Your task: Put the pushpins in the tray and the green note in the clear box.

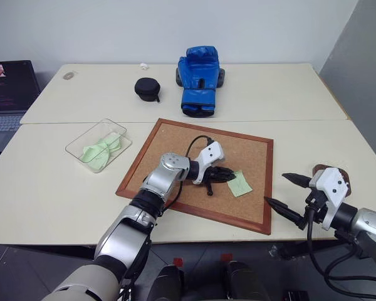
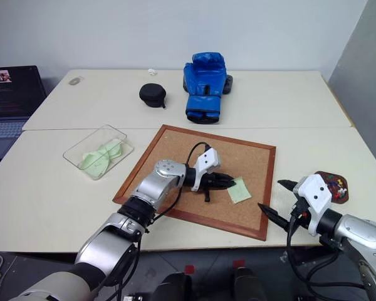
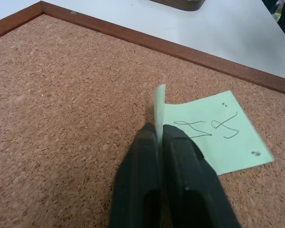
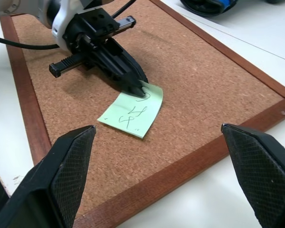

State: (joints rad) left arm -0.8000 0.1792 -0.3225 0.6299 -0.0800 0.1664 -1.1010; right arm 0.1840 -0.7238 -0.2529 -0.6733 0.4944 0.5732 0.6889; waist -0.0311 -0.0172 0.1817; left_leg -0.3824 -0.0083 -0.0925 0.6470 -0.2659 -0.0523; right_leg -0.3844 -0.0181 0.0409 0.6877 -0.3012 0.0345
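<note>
Left hand pinching the green note on the corkboard

The bench (image 1: pixel 44 188) holds a few things around the corkboard (image 1: pixel 175 147), whose right half has the green note on it. The clear box (image 1: pixel 75 145) sits near its left edge, the tray (image 2: pixel 333 187) off its right edge. The right hand (image 1: pixel 288 197) hovers, fingers spread, at the board's near right corner. The left hand (image 3: pixel 157 130) is closed on the green note's (image 3: pixel 213 137) lifted edge.

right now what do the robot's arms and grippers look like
Both arms have silver-grey metal segments with black joint rings. Each wrist carries a white housing with a black cable looping out of it. The left gripper and the right gripper each have two black fingers tapering to points; the right gripper's fingers show a fine cross-hatched grip texture on their inner faces.
</note>
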